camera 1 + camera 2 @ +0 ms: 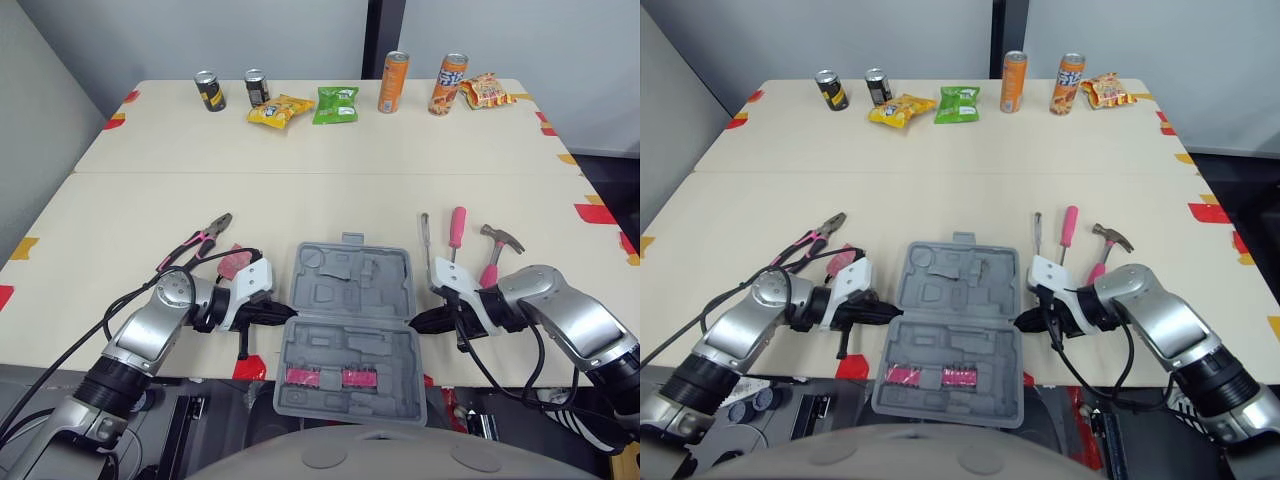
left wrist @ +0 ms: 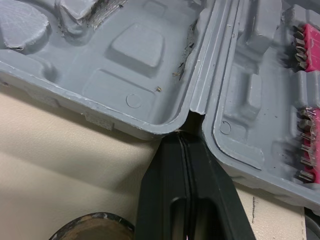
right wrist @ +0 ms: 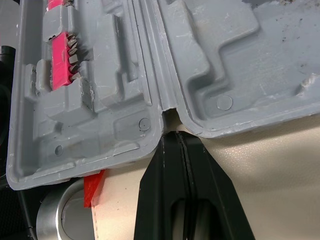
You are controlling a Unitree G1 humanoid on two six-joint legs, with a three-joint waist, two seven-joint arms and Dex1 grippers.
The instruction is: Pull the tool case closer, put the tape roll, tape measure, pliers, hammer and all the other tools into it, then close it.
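The grey tool case (image 1: 345, 290) lies open at the table's near edge, its near half with pink bit holders (image 1: 325, 377) hanging over the edge. My left gripper (image 1: 289, 315) is shut, its tips (image 2: 186, 142) touching the hinge notch on the case's left side. On the right side my right gripper (image 1: 416, 321) is also shut, with its tips (image 3: 176, 138) at the hinge notch there. Pink-handled pliers (image 1: 200, 243) lie left of the case. A grey screwdriver (image 1: 424, 245), a pink-handled screwdriver (image 1: 456, 232) and a hammer (image 1: 497, 250) lie to its right.
Along the far edge stand two black cans (image 1: 209, 90), a yellow bag (image 1: 280, 110), a green bag (image 1: 336, 104), two orange cans (image 1: 394, 82) and another snack bag (image 1: 486, 91). A dark round rim (image 2: 92, 227) sits beside my left gripper.
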